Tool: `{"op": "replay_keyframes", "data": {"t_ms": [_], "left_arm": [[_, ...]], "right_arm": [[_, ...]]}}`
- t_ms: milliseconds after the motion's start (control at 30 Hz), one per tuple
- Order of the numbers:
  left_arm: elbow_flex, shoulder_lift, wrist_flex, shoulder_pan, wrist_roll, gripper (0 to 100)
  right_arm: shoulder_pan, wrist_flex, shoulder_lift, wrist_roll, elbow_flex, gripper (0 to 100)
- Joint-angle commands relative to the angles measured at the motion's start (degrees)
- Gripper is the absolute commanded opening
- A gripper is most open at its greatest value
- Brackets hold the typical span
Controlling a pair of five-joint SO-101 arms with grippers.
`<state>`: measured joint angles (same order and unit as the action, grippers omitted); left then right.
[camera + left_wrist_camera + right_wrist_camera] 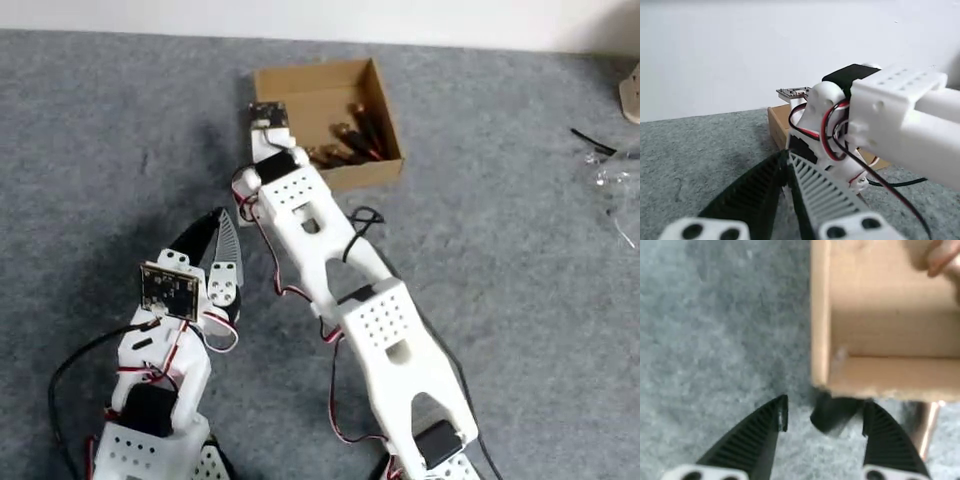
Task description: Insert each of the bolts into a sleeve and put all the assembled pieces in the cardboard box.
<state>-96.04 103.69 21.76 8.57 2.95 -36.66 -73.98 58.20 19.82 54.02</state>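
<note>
A grey, felt-like tabletop (520, 280) stretched to a plain white wall (730, 55). The brown cardboard box (312, 72) sat open toward the far side, with dark and coppery assembled pieces (352, 138) heaped in one corner. The right tool (825, 412) hung partly open at the box's outer wall, a black piece (832, 416) between its jaws; the left tool (220, 216) sat closed, apart from the box
</note>
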Motion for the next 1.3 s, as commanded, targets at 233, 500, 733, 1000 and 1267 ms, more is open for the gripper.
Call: {"op": "replay_keyframes", "data": {"t_ms": [233, 500, 733, 1000, 1267], "left_arm": [[-1.19, 0.66, -0.26, 0.48, -0.44, 1], [-1.19, 0.57, -0.26, 0.48, -0.44, 1], [-1.19, 0.57, -0.26, 0.48, -0.44, 1], [-1.19, 0.48, -0.26, 0.40, -0.44, 1], [-1.19, 0.48, -0.26, 0.40, -0.53, 1]], "right_arm": [[0.31, 0.75, 4.18, 0.44, 5.14, 19.1], [3.91, -7.08, 4.09, 0.44, 5.58, 1.4], [4.88, -13.85, 3.56, 0.00, 5.67, 0.4], [5.05, -26.07, 2.68, -4.04, 24.84, 0.4], [5.58, -27.21, -1.80, -8.79, 42.51, 0.4]]}}
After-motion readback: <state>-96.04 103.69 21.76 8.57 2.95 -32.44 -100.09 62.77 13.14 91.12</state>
